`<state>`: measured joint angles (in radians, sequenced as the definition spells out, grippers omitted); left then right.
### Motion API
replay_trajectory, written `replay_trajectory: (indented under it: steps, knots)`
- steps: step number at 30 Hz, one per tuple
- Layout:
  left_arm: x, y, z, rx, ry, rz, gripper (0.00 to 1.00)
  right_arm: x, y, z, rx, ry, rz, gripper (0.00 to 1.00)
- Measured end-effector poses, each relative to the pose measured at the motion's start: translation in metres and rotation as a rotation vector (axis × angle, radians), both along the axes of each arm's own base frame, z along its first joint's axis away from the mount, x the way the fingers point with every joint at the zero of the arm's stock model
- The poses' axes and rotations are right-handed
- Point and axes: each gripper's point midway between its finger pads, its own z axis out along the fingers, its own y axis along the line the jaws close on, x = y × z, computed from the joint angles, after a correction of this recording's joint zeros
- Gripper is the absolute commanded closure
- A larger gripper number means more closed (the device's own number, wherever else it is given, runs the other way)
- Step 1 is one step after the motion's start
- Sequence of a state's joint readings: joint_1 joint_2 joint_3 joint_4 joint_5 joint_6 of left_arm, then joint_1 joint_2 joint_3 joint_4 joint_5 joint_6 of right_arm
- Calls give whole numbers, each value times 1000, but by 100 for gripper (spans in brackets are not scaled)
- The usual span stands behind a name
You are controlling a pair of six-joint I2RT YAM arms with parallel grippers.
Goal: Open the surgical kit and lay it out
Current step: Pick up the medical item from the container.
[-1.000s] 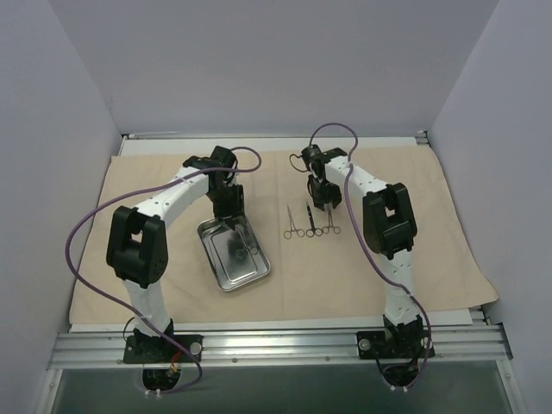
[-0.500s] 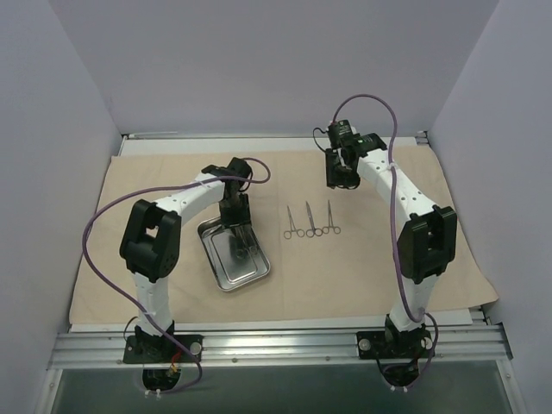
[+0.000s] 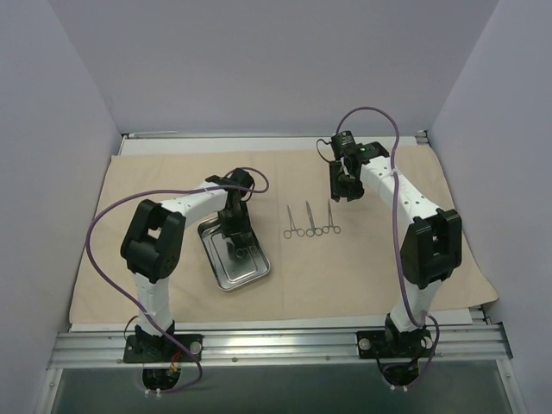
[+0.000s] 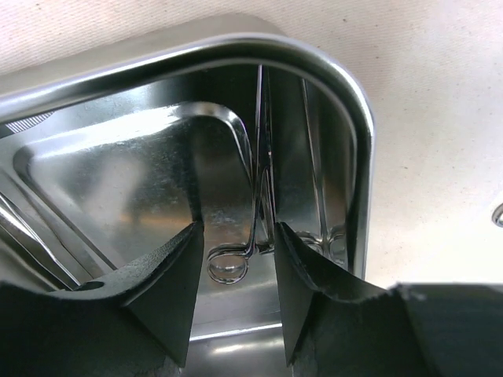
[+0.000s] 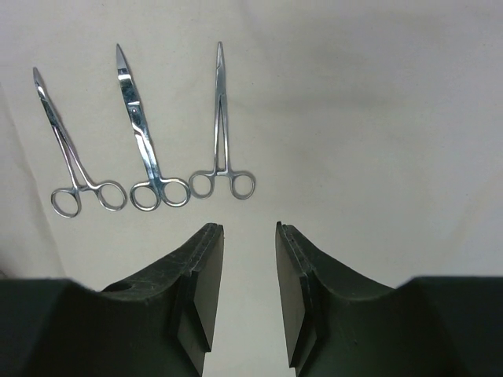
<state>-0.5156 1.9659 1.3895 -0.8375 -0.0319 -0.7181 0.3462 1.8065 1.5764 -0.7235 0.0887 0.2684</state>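
Observation:
The beige cloth wrap lies spread flat over the table. The steel tray sits on it left of centre. Two forceps with a pair of scissors between them lie side by side on the cloth right of the tray, handles toward me; in the right wrist view they show as a row. A third forceps lies in the tray along its right wall. My left gripper is open, low in the tray, its fingers either side of that forceps' ring handles. My right gripper is open and empty, raised above the cloth behind the row.
White walls close in the table on three sides. A metal rail runs along the near edge, where both arm bases stand. Purple cables loop over both arms.
My right gripper has drawn away from the row of tools toward the far right, leaving three laid out. My left gripper has moved from the tray's far end down into the tray.

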Motion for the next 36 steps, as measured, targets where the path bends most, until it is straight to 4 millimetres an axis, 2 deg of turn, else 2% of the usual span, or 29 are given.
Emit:
replay_trajectory:
  steps: [8,11,16,19,21,27,36]
  knots:
    - [2,1,-1,19,-13,24,51,-1,1,11,18,-26,3,68]
    - [1,2,-3,36,-1,26,56,-1,2,11,23,-25,3,68]
    - [3,-3,-5,38,14,18,79,-1,3,11,27,-24,5,69]
    - [3,-5,-5,34,11,9,88,-1,3,11,28,-23,4,69]
    - [3,-6,-4,31,10,4,97,-1,3,11,28,-23,4,69]
    - [3,-1,-2,49,-7,-30,98,-1,3,11,29,-24,6,69]
    - [-12,25,1,142,-6,-67,98,0,5,12,39,-27,9,69]
